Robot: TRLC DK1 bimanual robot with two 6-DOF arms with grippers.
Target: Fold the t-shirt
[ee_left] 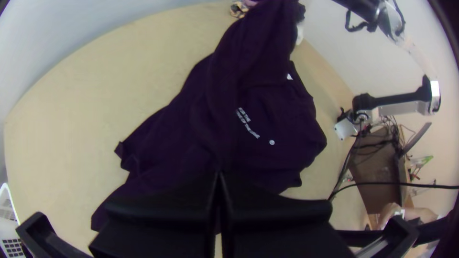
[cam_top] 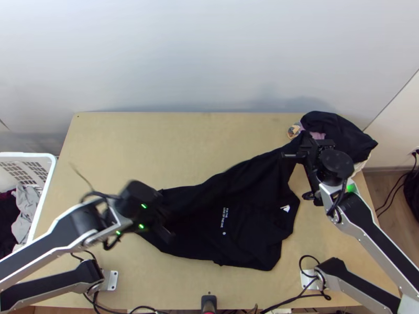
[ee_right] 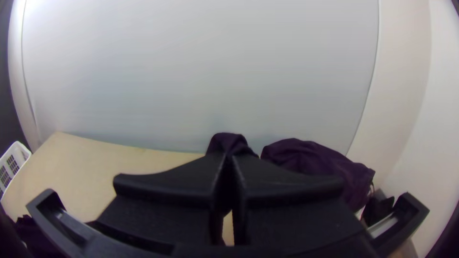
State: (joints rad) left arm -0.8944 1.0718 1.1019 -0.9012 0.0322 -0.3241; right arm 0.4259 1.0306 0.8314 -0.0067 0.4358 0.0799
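Note:
In the top view my left gripper [cam_top: 163,226] is over the left part of the black t-shirt [cam_top: 246,214], which lies partly spread with a loose fold along its far side. In the left wrist view, the left gripper [ee_left: 219,176] is shut on cloth of the t-shirt [ee_left: 267,110], a ridge running away from its tips. At the table's far right, my right gripper [cam_top: 304,147] holds up another part of the shirt. The right wrist view has the right gripper [ee_right: 229,160] shut, with the t-shirt [ee_right: 229,141] bulging just beyond its tips.
A heap of dark and light cloth [cam_top: 340,133] sits at the table's far right corner, close to the right gripper. Beyond the left edge stands a white basket [cam_top: 44,157] with clothes inside. Bare wood of the table [cam_top: 157,141] extends behind the shirt.

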